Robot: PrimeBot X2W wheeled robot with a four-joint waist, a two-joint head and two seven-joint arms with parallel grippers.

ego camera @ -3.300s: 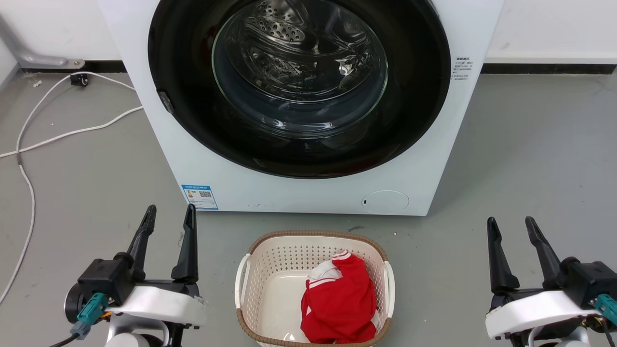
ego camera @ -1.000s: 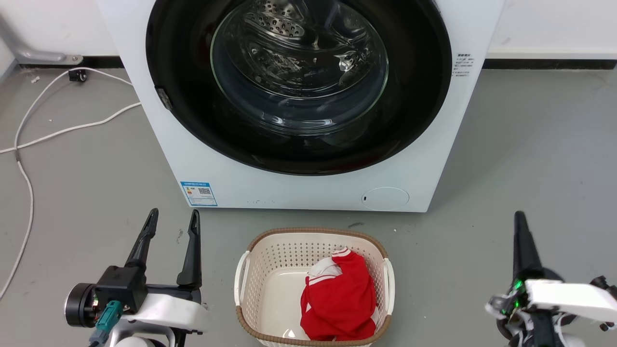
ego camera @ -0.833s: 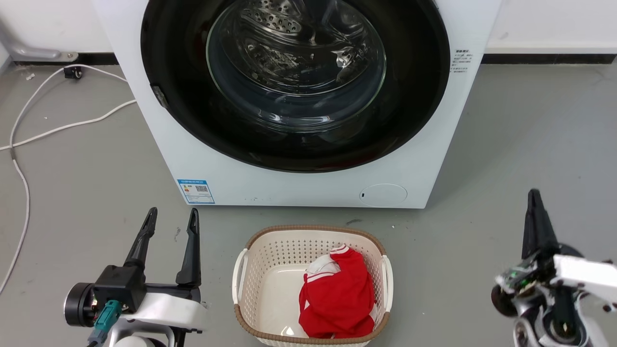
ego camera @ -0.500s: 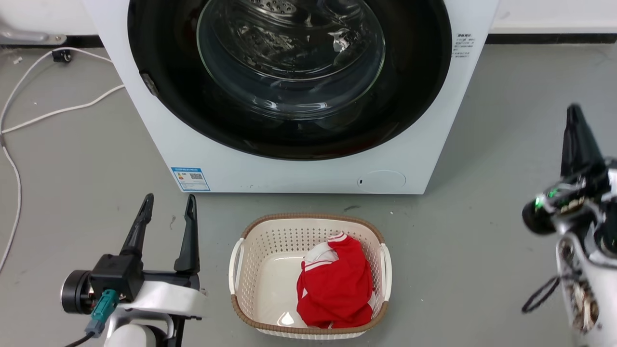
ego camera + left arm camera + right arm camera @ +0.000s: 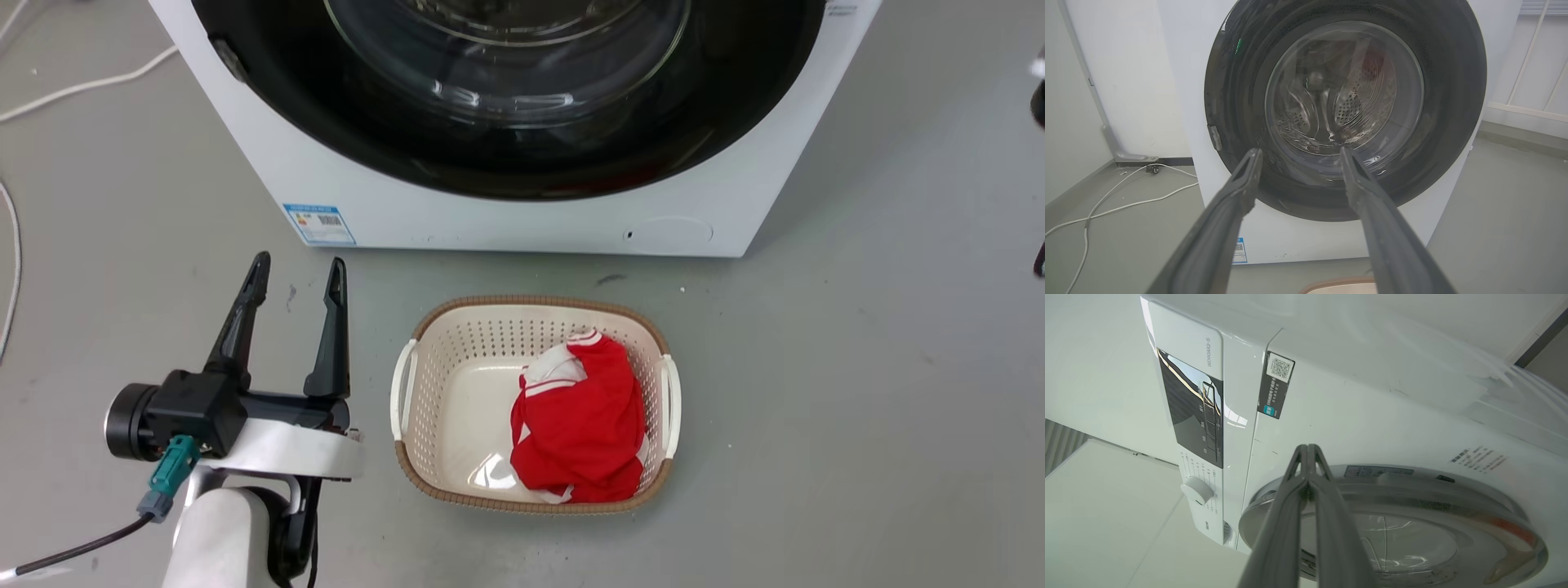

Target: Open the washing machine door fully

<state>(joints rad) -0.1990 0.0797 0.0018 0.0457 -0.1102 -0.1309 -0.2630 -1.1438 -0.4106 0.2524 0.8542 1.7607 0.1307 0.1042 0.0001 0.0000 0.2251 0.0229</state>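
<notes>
Jaws pinched together on nothing, the right gripper (image 5: 1308, 451) aims at the rim of the washing machine door (image 5: 1449, 102), slightly ajar on the white machine (image 5: 490, 220), probably to hook it, while the left gripper (image 5: 298, 265) idles spread.

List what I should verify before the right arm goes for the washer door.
1. Washing machine door open: not ok, it sits only slightly ajar.
2. Right gripper free: ok, fingers pressed together, nothing between them, aimed toward the door's rim.
3. Right fingers touching the door: cannot tell.
4. Left gripper out of the way: ok, open, empty, low beside the laundry basket.
5. Basket clear of the door's swing: cannot tell; it stands on the floor before the machine.
</notes>
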